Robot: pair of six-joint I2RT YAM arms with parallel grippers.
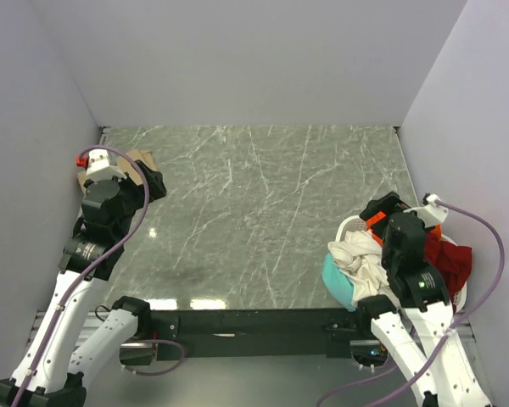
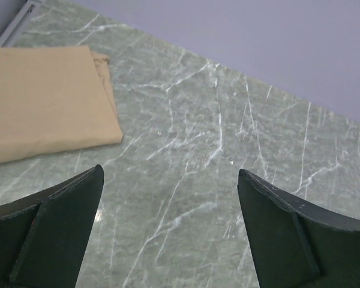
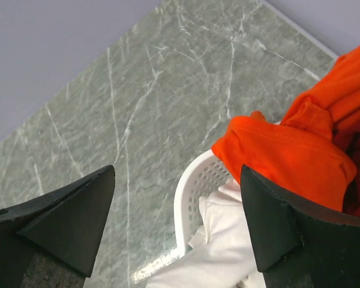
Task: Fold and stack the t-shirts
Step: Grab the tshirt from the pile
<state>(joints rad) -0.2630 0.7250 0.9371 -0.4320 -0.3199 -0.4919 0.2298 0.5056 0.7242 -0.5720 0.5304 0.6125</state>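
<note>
Top external view: the left tool [image 1: 153, 184] is hovering over the far left of the green marbled bench [image 1: 254, 195], and the right tool [image 1: 380, 209] is hanging over the white basket [image 1: 346, 225] at the right edge.
Left tool state: its fingers are standing spread wide and pinching nothing, with bare bench showing between them.
Tan t-shirt [image 2: 45, 102]: it is lying folded flat on the bench, ahead and to the left of the left tool, clear of both fingers.
Right tool state: its fingers are also standing spread wide and gripping nothing.
Basket rim: it is sitting just below the right tool, between its fingers.
Orange t-shirt [image 3: 288, 150]: it is bunching over the basket rim, just ahead of the right tool's right-hand finger.
Cream-white t-shirt [image 1: 356, 254]: it is draping over the basket's edge, underneath the right tool.
Teal t-shirt [image 1: 335, 278]: it is peeking out below the cream-white t-shirt, behind the right tool toward the arm's base.
Dark red t-shirt [image 1: 454, 259]: it is heaping up in the basket, to the right of the right tool.
</note>
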